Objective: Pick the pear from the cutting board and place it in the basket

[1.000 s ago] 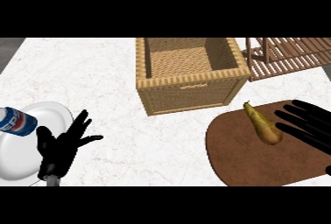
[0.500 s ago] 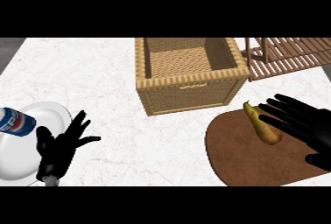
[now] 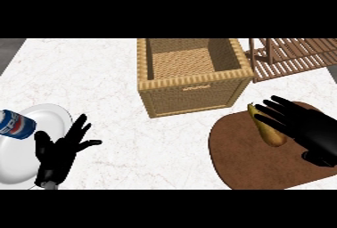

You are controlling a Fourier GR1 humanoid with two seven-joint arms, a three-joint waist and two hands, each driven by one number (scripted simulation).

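Right hand (image 3: 309, 129) | fingers (image 3: 275, 116) over tapered pear (image 3: 269, 131) | oval (dark wood) cutting board (image 3: 263, 160)

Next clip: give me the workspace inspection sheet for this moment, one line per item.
Surface: white marble counter, evenly lit.
Job's things: pear lying on the brown cutting board; wicker basket behind it, nothing seen inside.
Clutter: blue soda can on a white plate at left; wooden slatted rack at upper right.
Hands: right hand over the pear's right side, fingers reaching across it, not yet closed round it; left hand open, resting by the plate.
Cables: nothing seen.
Surroundings: dark strip past the counter's left edge.
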